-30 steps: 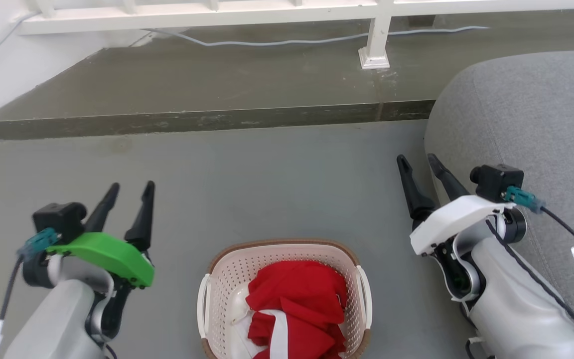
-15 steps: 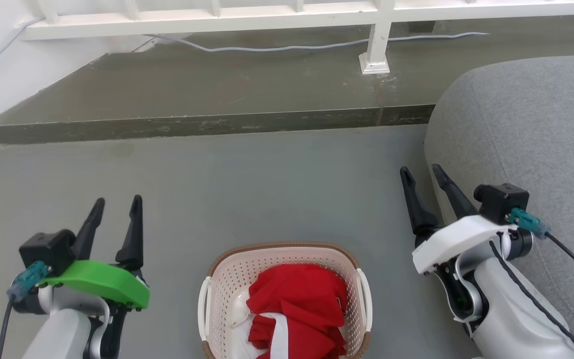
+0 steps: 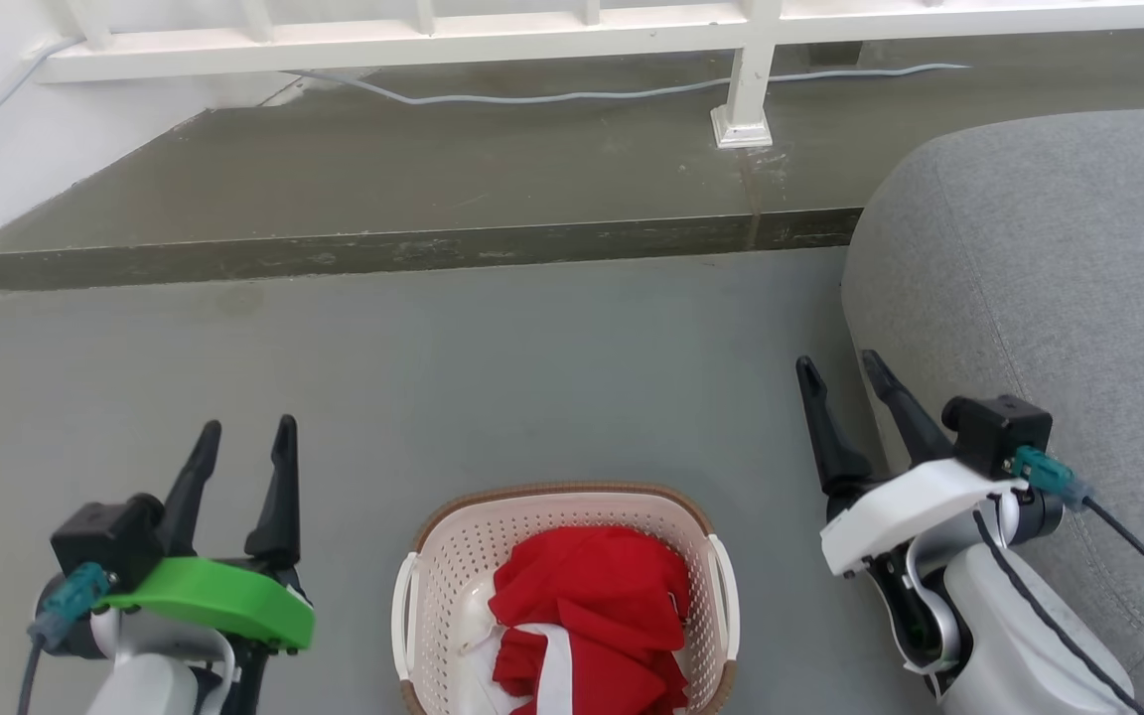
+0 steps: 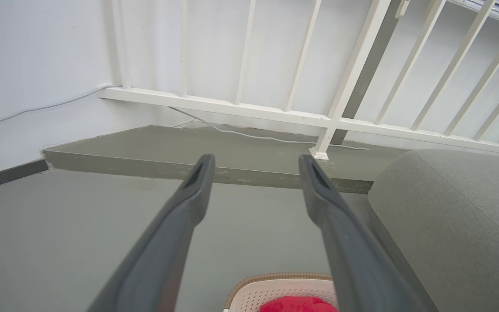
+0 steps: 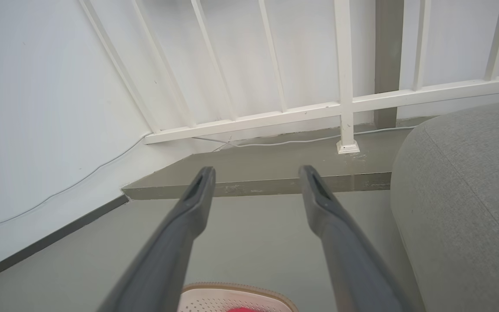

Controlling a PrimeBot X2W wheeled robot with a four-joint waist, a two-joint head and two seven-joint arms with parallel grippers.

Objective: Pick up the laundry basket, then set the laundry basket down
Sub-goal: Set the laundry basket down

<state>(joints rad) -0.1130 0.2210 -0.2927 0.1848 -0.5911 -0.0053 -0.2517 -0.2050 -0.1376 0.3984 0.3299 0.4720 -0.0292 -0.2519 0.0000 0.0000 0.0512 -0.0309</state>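
My left pincer (image 3: 248,427) hovers on its green wrist plate, both dark fingers spread and holding nothing, off to the left of the oval cream-white perforated plastic laundry basket (image 3: 453,556) with the brown woven-look rim. The basket sits on the grey floor (image 3: 493,367) between my two arms, touched by neither, with a crumpled red cloth (image 3: 592,596) heaped inside. My right pincer (image 3: 838,359) is spread and empty too, fingers just beside the rounded grey fabric sofa (image 3: 1029,278). Ahead is a raised concrete step (image 3: 433,179) under a white railing (image 3: 532,25).
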